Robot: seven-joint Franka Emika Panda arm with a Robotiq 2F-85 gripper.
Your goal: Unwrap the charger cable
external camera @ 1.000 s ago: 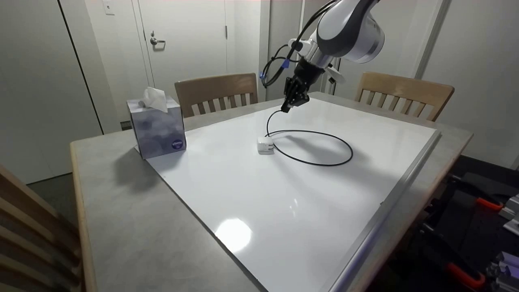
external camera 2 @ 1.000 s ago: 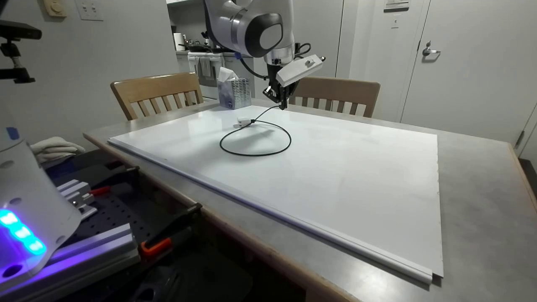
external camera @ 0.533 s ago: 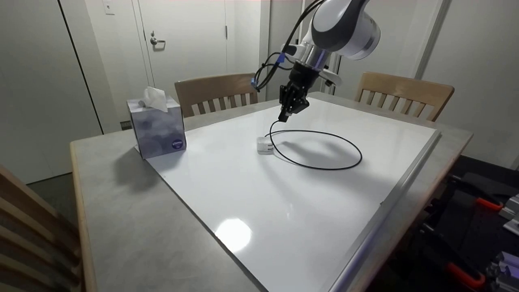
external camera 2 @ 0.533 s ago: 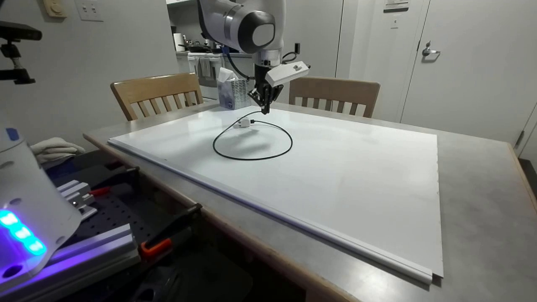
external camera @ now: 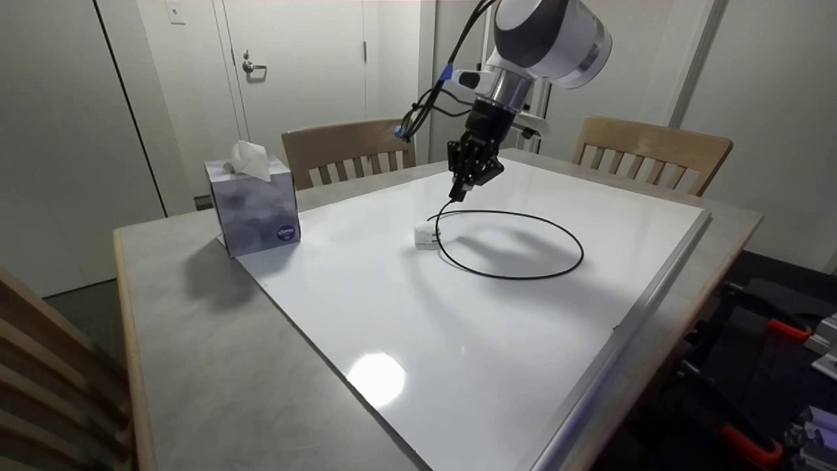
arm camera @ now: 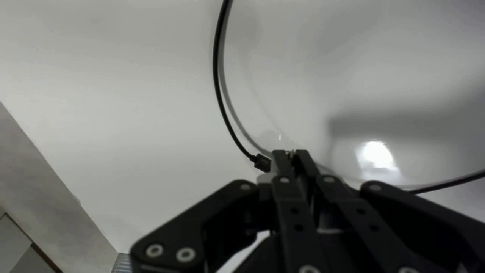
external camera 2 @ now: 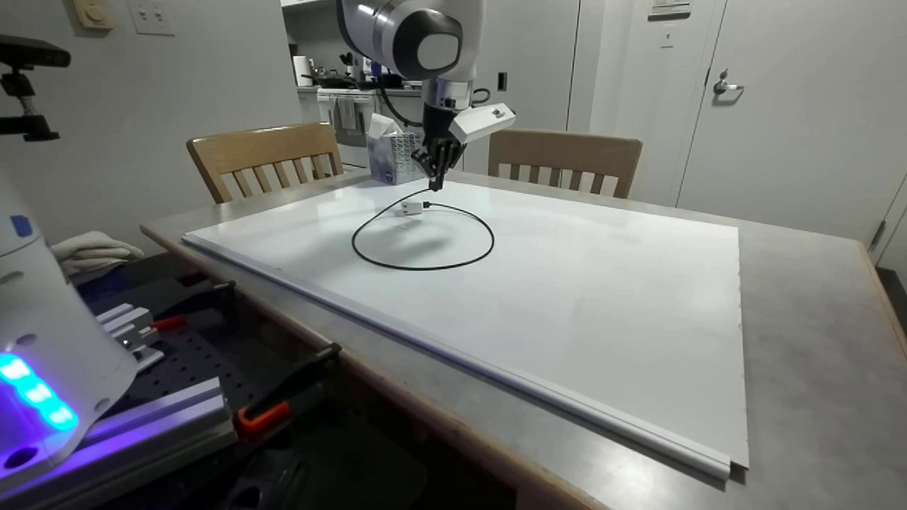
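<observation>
Can pretty much make out "Kleenex" in the oval logo (external camera: 286, 233) on the box (external camera: 254, 203), well off to the side of the claw (arm camera: 290, 153) in an exterior view. Can't read the notice (external camera 2: 669, 8) up high, far beyond the claw, way too tiny. Same for the dark marks (external camera: 434, 235) on the plug (external camera: 424, 234), sitting on the board (external camera: 366, 301) a little below the claw.

Would call the claw closed up tight on the cable (arm camera: 215, 64), pinched right at the fingertips (arm camera: 279, 155). Runs from there in one wide loop, lower than the claw, back to the plug.

Can barely see the plug behind the fingers (arm camera: 281, 167) in the wrist view, but can see the black connector (arm camera: 262, 162) just beside them. Can spot the box behind the claw in an exterior view, partly covered. Also got two chairs (external camera 2: 567, 147) at the table (external camera 2: 815, 304) beyond the claw, a stove (external camera 2: 367, 117) farther back, and orange-handled clamps (external camera 2: 263, 420) well apart from the claw.
</observation>
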